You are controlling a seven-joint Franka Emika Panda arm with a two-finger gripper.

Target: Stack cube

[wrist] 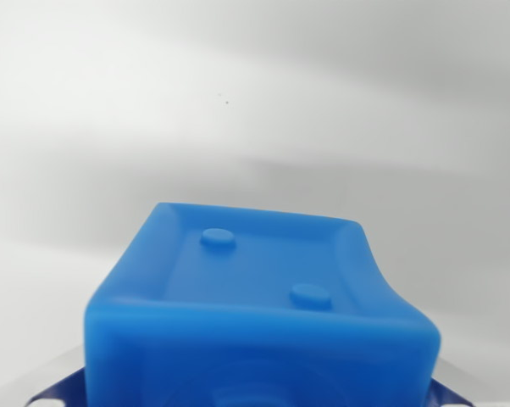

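A blue cube (259, 288) fills the lower middle of the wrist view, very close to the camera. Its top face is a shallow recess with two round studs. Silvery fingers (56, 388) show only as slivers at the bottom left and bottom right corners, pressed against the cube's two sides. My gripper (259, 394) is shut on the blue cube. The cube's lower part and most of the fingers are cut off by the frame's bottom edge. No second cube is in view.
Behind the cube lies a plain white, blurred surface (255, 102) with soft grey shadows and one tiny dark speck (228, 103).
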